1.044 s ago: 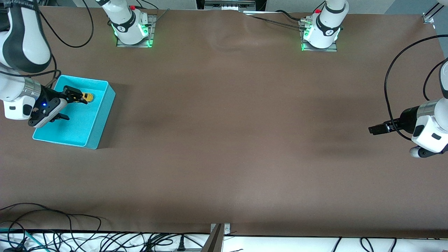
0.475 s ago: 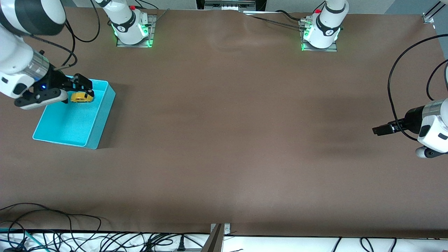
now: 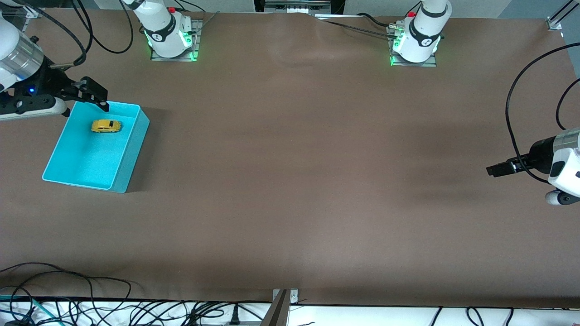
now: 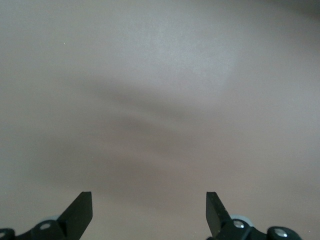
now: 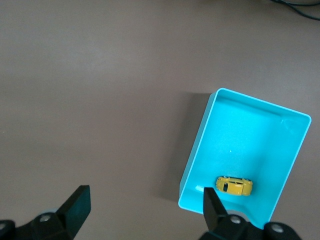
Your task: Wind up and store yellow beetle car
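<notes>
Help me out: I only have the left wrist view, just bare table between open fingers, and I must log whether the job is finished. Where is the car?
Observer: The car lies in the bin, in the part farther from the front camera.
Operator: Is the right gripper holding it?
Observer: No. The right gripper is open and empty, over the bin's rim nearest the bases.
Operator: And where is my gripper in all this?
Observer: The left gripper hangs over bare table at the left arm's end, away from the bin.
</notes>
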Controlling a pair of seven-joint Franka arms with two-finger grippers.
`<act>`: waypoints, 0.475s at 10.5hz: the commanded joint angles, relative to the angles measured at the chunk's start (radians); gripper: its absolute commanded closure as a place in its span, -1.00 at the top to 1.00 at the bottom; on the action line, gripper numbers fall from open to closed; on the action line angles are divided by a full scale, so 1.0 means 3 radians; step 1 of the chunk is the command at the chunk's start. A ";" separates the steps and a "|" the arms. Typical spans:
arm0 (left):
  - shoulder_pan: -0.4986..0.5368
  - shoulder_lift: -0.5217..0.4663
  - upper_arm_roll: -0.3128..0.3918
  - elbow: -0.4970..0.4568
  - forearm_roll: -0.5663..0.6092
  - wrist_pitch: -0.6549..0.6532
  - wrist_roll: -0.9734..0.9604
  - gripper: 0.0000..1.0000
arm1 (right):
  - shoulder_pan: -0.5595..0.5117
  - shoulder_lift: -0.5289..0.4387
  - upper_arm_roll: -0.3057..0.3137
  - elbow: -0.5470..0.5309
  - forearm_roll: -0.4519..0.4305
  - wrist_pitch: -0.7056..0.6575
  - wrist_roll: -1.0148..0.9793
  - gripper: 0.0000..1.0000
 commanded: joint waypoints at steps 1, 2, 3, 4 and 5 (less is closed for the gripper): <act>0.0009 -0.0008 0.0005 0.0064 0.0072 -0.0019 0.0209 1.00 | 0.0219 0.0140 -0.0164 0.0541 -0.0058 -0.0409 0.0263 1.00; 0.0019 -0.0008 0.0005 0.0064 0.0072 -0.0019 0.0240 1.00 | 0.0143 0.0140 -0.0154 0.0532 -0.0037 -0.0404 0.0228 1.00; 0.0054 -0.0018 0.0005 0.0064 0.0062 -0.0019 0.0245 1.00 | 0.0071 0.0145 -0.0129 0.0527 -0.0042 -0.0394 0.0157 1.00; 0.0065 -0.0034 0.0005 0.0064 0.0061 -0.0019 0.0246 1.00 | -0.0051 0.0150 -0.0028 0.0522 -0.0037 -0.0384 0.0121 1.00; 0.0080 -0.0034 0.0005 0.0064 0.0067 -0.0019 0.0251 1.00 | -0.0098 0.0156 0.0009 0.0522 -0.0042 -0.0384 0.0120 1.00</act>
